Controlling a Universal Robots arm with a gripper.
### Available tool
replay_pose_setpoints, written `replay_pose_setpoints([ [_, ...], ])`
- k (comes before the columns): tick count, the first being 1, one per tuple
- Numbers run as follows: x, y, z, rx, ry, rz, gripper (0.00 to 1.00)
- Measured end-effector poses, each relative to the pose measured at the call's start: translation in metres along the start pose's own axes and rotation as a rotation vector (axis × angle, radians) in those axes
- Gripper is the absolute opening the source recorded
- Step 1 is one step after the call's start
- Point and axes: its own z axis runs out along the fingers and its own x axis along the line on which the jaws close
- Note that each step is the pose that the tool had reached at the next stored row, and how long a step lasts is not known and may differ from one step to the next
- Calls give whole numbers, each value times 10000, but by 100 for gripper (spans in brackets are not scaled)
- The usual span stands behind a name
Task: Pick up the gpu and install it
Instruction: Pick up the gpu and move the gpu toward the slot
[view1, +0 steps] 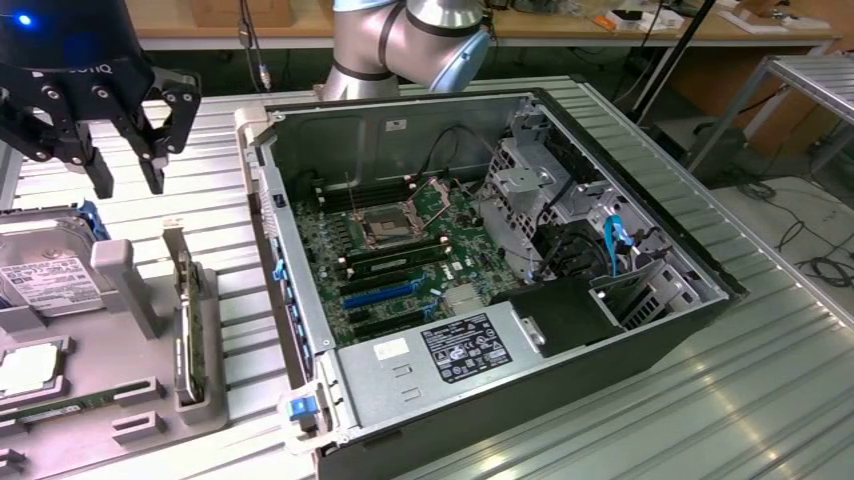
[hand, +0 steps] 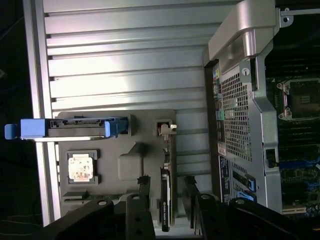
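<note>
While the gripper (view1: 130, 182) hangs open-jawed and empty, the gpu (view1: 194, 330) stands on edge in a holder (view1: 127, 278) just beside the computer case (view1: 347, 130). Light, stiff and fragile, it probably wants pinching across its flat faces, mid-length.

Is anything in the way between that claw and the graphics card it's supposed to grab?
Nothing visible. The open gripper hangs in free air over the gpu, which stands on edge in its gray holder beside the computer case.

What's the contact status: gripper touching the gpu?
Apart. The exterior view shows the gripper hanging above the upright gpu, with a plain gap between its fingertips and the card.
</note>
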Motion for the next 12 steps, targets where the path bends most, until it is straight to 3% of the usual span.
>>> replay_pose_setpoints([
  [1, 0, 0, 0, 0, 0, 0, 49],
  [2, 0, 0, 0, 0, 0, 0, 49],
  [3, 0, 0, 0, 0, 0, 0, 56],
  [12, 0, -1, 0, 0, 0, 1, 56],
])
